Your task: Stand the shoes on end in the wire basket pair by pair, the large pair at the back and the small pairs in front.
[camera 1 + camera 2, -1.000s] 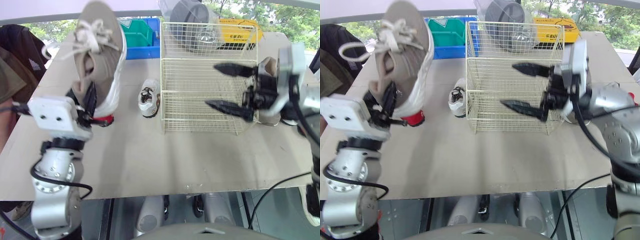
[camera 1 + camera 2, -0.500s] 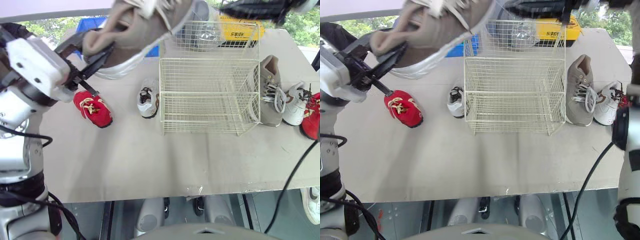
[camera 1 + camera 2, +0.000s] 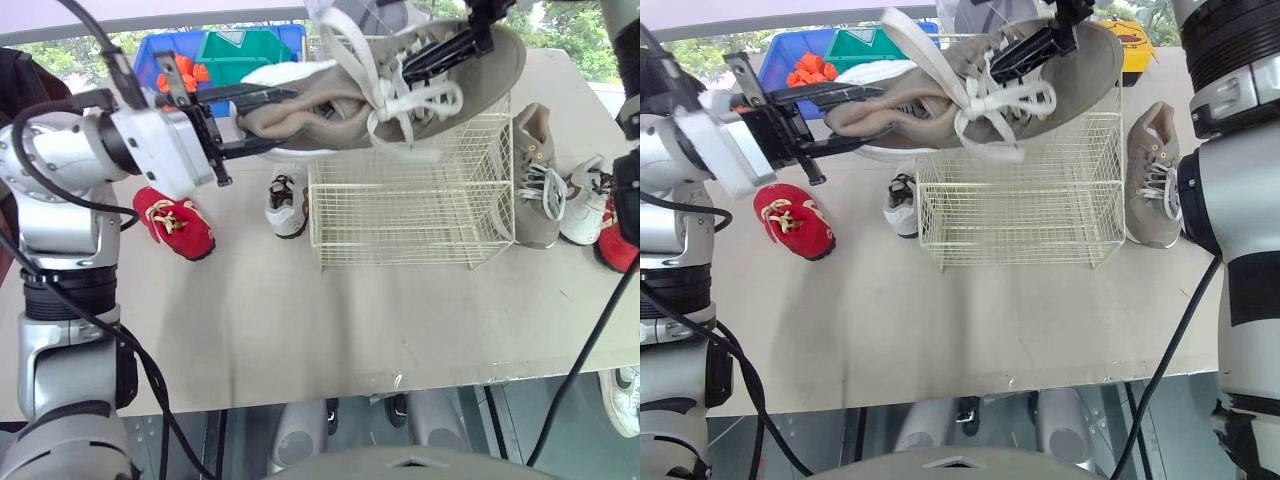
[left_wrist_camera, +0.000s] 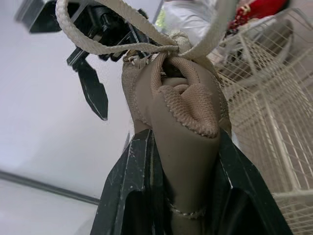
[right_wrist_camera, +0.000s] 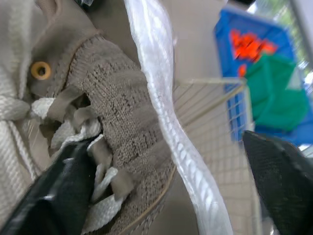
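Left end effector (image 3: 285, 115): we are seeing its fingers (image 4: 132, 191) clamping shut on the heel collar of the large beige shoe (image 3: 410, 85). The shoe is hanging lengthwise, toe toward 3 o'clock, laces dangling, above the 12 o'clock half of the wire basket (image 3: 400, 215) and not yet inside it.

Right end effector (image 5: 166, 142): its fingers are standing wide apart astride the laced upper near the toe. One finger is lying against the laces and the other is well clear, so it is gripping nothing.

Step in hand, as we are judging it: the first large shoe is going to the back of the basket, which is holding no shoes. The next move is calling for tipping the shoe on end and lowering it into the 12 o'clock row, with the right end effector steadying the toe.

On the surface, the mate shoe (image 3: 535, 180) is lying just beside the basket at 3 o'clock. A small white shoe (image 3: 585, 200) and a red one (image 3: 617, 240) are lying beyond it. Another small white shoe (image 3: 284, 192) is sitting at 9 o'clock, with a red shoe (image 3: 182, 222) farther out.

Writing: we are reading no brand or label.
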`<action>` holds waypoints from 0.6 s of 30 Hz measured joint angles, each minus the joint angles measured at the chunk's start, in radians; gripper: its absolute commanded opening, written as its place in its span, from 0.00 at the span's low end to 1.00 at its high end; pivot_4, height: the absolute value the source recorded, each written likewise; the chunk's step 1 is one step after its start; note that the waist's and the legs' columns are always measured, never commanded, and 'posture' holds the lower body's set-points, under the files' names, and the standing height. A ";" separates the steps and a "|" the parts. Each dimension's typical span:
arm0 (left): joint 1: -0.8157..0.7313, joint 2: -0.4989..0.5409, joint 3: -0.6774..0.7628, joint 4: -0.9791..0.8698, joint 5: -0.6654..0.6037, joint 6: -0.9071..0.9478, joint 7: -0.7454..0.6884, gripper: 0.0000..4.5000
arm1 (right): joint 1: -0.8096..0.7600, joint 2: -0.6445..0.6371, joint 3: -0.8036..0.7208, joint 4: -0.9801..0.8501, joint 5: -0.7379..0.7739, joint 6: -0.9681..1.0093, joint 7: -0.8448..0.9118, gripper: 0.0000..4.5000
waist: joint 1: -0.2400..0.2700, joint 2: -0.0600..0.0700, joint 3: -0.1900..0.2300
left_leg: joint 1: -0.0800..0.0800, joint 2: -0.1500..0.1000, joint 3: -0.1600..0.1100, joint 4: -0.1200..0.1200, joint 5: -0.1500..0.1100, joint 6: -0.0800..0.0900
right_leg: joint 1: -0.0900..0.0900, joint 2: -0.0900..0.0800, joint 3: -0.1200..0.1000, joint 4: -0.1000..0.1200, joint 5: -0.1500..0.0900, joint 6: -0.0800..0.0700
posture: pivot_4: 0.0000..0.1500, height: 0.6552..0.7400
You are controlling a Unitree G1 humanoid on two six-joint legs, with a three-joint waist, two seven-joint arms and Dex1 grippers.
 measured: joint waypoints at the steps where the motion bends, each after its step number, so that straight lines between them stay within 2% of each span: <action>1: -0.017 0.000 -0.007 0.022 0.011 -0.027 -0.003 0.16 | -0.007 -0.001 0.022 0.005 0.000 -0.021 0.003 0.49 | 0.000 0.000 0.000 | 0.000 0.000 0.000 0.000 0.000 0.000 | 0.000 0.000 0.000 0.000 0.000 0.000 | 1.00 1.00; 6: -0.036 0.000 -0.020 0.064 0.036 -0.095 -0.005 0.15 | -0.010 -0.005 0.056 0.005 0.008 -0.058 0.001 0.09 | 0.000 0.000 0.000 | 0.001 0.001 0.000 0.002 0.000 0.000 | 0.000 0.000 0.000 0.004 0.000 0.000 | 1.00 1.00; 7: -0.041 0.000 -0.023 0.068 0.038 -0.100 -0.005 0.15 | -0.010 -0.008 0.058 0.004 0.010 -0.064 -0.001 0.02 | 0.000 0.000 0.000 | 0.001 0.001 0.000 0.003 0.000 0.000 | 0.000 0.000 0.000 0.005 0.000 0.000 | 1.00 1.00; 8: -0.046 0.000 -0.023 0.069 0.038 -0.100 -0.005 0.15 | -0.010 -0.012 0.058 0.003 0.014 -0.068 -0.001 0.00 | 0.000 0.000 0.000 | 0.001 0.001 0.000 0.003 0.000 0.000 | 0.000 0.000 0.000 0.005 0.000 0.000 | 1.00 1.00; 10: -0.050 0.006 -0.022 0.063 0.016 -0.071 0.000 0.38 | -0.009 -0.020 0.043 -0.009 0.028 -0.068 -0.002 0.00 | 0.001 0.000 0.000 | 0.001 0.001 -0.001 0.003 0.000 0.000 | -0.001 0.000 0.000 0.006 0.000 0.000 | 1.00 1.00; 11: -0.050 0.006 -0.014 0.051 -0.012 -0.030 0.018 0.47 | -0.007 -0.028 0.032 -0.016 0.032 -0.058 -0.003 0.00 | 0.001 0.000 0.000 | 0.000 0.002 -0.002 0.003 0.000 0.000 | -0.001 0.000 0.000 0.007 0.000 0.000 | 1.00 1.00; 16: -0.038 0.038 0.150 -0.071 -0.237 0.388 0.246 0.99 | 0.024 -0.063 -0.104 -0.046 0.078 0.077 -0.003 0.00 | -0.001 0.000 0.001 | 0.001 0.002 -0.007 0.003 0.000 -0.001 | -0.001 0.000 0.000 0.009 0.000 0.001 | 1.00 1.00; 17: -0.025 0.043 0.183 -0.089 -0.273 0.456 0.290 0.99 | 0.026 -0.069 -0.129 -0.052 0.079 0.103 -0.003 0.00 | -0.001 0.000 0.001 | 0.001 0.002 -0.008 0.003 0.000 -0.001 | -0.001 -0.001 0.000 0.009 -0.001 0.001 | 1.00 1.00; 18: 0.016 0.048 0.242 -0.130 -0.368 0.594 0.378 0.99 | 0.039 -0.075 -0.174 -0.080 0.086 0.158 -0.008 0.00 | -0.002 0.000 0.001 | 0.002 0.003 -0.008 0.003 0.000 -0.001 | -0.001 -0.001 0.000 0.010 -0.001 0.001 | 1.00 1.00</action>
